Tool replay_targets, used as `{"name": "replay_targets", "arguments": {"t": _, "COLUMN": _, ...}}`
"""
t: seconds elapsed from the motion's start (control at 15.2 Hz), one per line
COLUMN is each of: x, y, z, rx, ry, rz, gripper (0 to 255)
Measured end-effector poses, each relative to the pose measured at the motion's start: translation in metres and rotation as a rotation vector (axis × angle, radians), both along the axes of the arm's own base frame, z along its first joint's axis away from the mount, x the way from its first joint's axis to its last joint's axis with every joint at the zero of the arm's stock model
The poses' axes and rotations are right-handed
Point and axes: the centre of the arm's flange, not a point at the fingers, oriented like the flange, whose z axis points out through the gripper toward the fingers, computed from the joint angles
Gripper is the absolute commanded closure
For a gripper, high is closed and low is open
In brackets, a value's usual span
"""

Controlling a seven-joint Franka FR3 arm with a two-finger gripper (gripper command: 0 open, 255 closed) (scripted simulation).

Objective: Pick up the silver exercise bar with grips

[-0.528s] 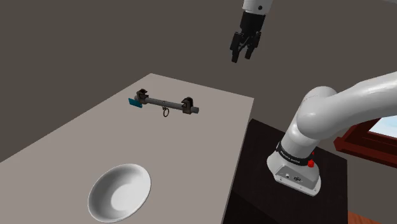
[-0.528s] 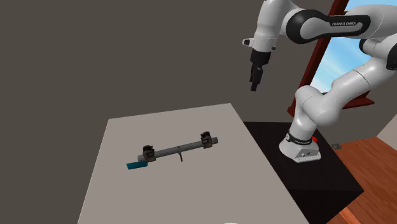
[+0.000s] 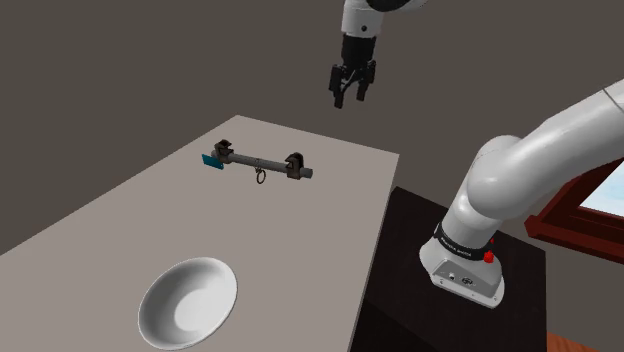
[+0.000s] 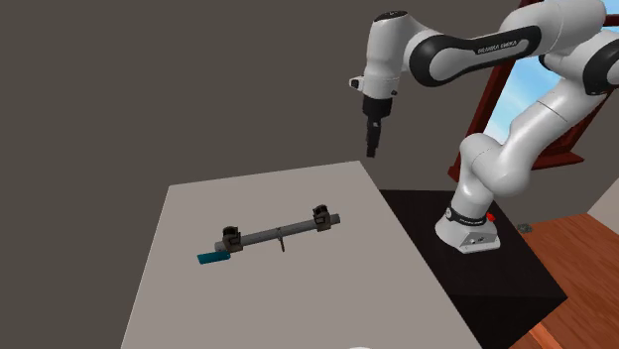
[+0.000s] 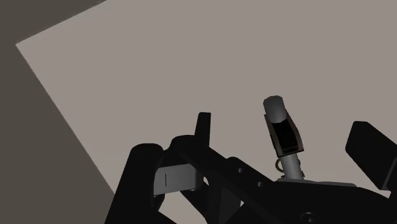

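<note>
- One smooth, matte grey rectangular table.
- One glossy white round bowl on its near part.
- One slim grey bar with two dark grips and a teal tip; lies flat at the far end.
- Two black fingers of the gripper, spread apart, clasping nothing; hang well above the bar, framing it untouched.

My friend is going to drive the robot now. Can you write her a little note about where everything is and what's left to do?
The gripper is open and empty. It hangs high over the far end of the table and touches nothing.
The bar lies flat on the table, below the gripper and towards the shoulder view's left. It has two dark grips and a teal tag at one end.
The bowl sits at the near end, well apart from the bar, and is not part of the job.
Done: nothing is picked up yet.
Left: go down to the bar, close on it, and lift it.
</note>
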Motion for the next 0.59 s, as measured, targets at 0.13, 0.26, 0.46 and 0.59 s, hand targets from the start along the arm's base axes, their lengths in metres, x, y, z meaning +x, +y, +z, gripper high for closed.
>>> {"name": "replay_targets", "arguments": {"t": 0.13, "x": 0.022, "y": 0.006, "z": -0.016, "rx": -0.009, "ry": 0.022, "rz": 0.004, "gripper": 0}}
{"name": "replay_targets", "arguments": {"t": 0.26, "x": 0.049, "y": 0.016, "z": -0.029, "rx": -0.018, "ry": 0.043, "rz": 0.008, "gripper": 0}}
{"name": "replay_targets", "arguments": {"t": 0.46, "x": 0.086, "y": 0.027, "z": -0.052, "rx": -0.031, "ry": 0.075, "rz": 0.014, "gripper": 0}}
{"name": "replay_targets", "arguments": {"t": 0.59, "x": 0.107, "y": 0.039, "z": -0.066, "rx": -0.041, "ry": 0.096, "rz": 0.018, "gripper": 0}}
